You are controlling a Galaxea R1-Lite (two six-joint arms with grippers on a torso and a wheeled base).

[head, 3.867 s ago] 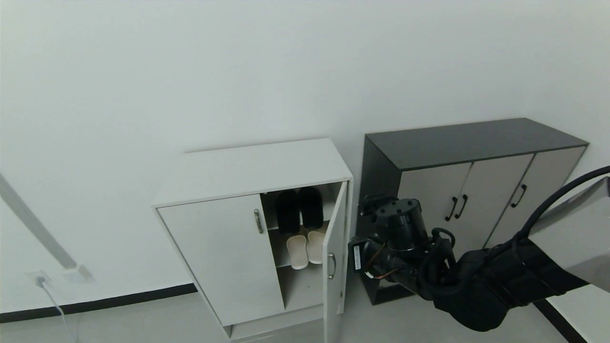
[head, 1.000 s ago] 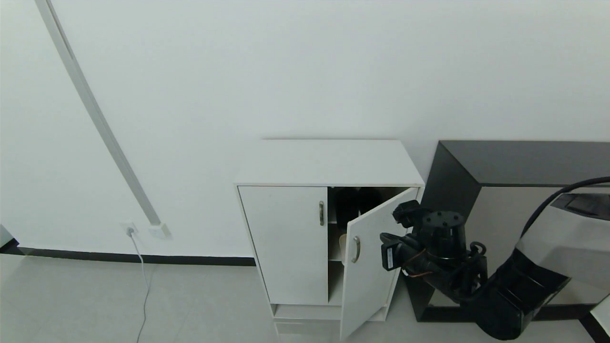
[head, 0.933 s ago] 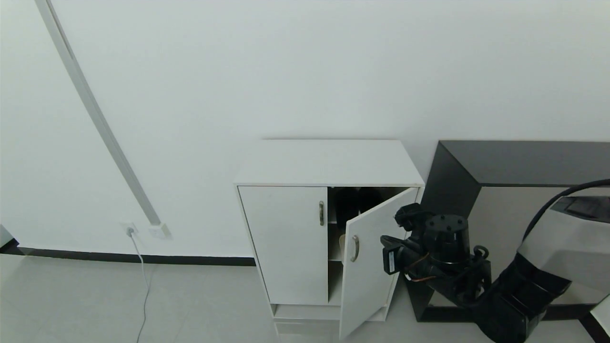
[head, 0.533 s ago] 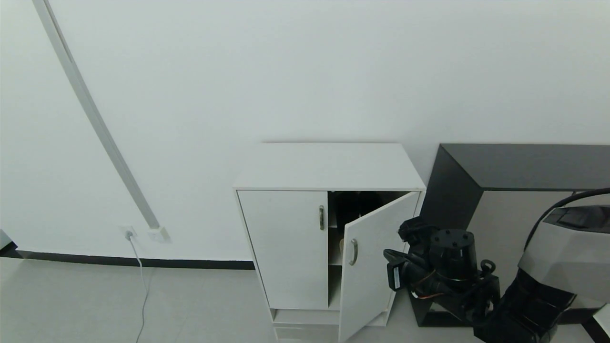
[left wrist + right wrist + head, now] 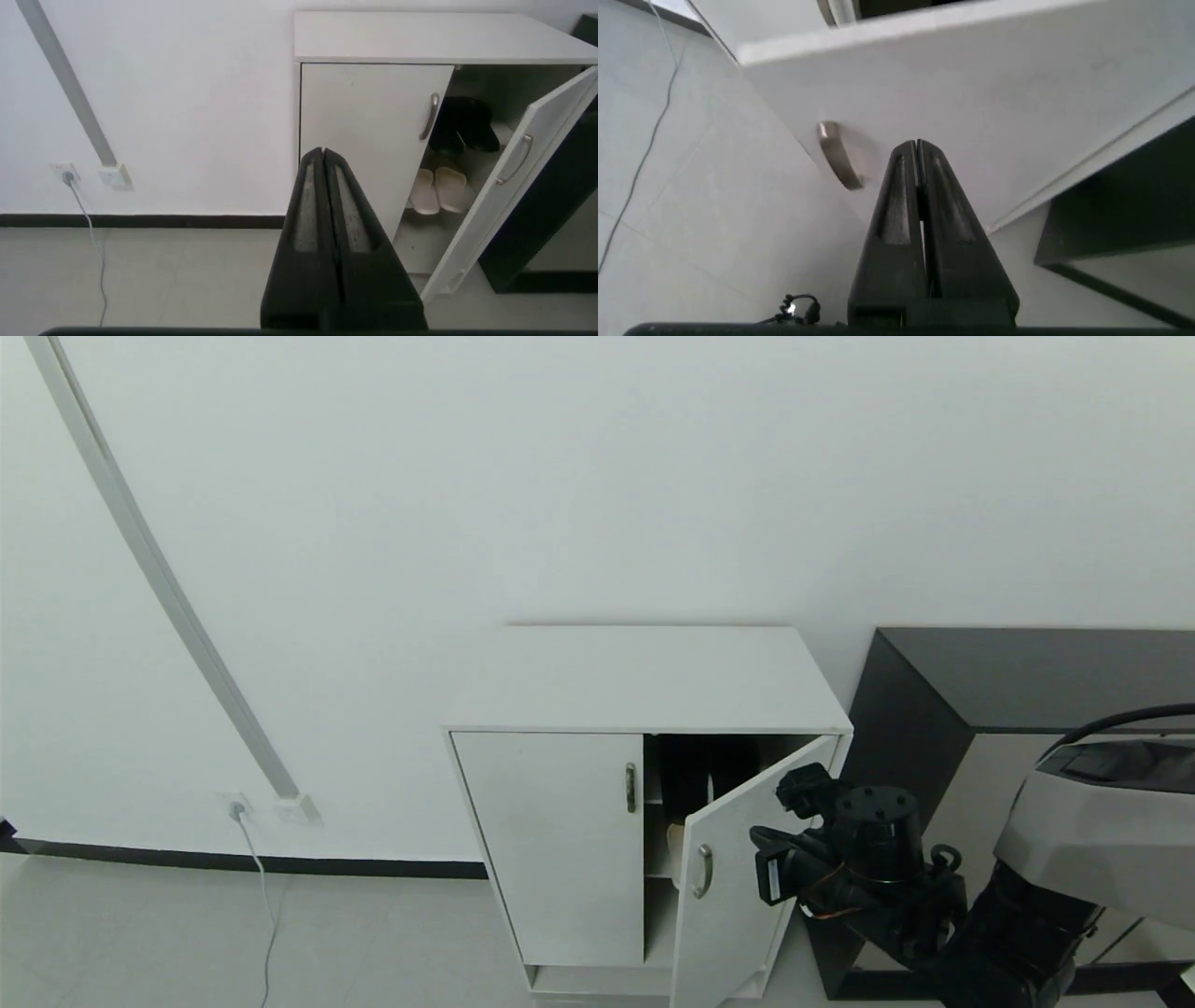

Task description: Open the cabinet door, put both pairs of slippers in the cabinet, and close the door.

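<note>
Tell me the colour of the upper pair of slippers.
Black. The upper pair shows best in the left wrist view, above a cream pair.

Half-swung right door [image 5: 724, 915] of the white cabinet [image 5: 644, 677] blocks a straight approach, leaving a narrow wedge beside the closed left door [image 5: 551, 845]. Black slippers [image 5: 467, 124] and beige slippers [image 5: 439, 189] occupy two shelves. A dark cabinet [image 5: 896, 728] hems the right, with the right pincer [image 5: 920, 147] wedged between it and the door. Open floor [image 5: 280, 933] stretches left.

White cabinet [image 5: 644, 677] on floor [image 5: 187, 933], black slippers [image 5: 467, 126] on upper shelf [image 5: 467, 157], beige slippers [image 5: 439, 189] on shelf below [image 5: 422, 224]
</note>
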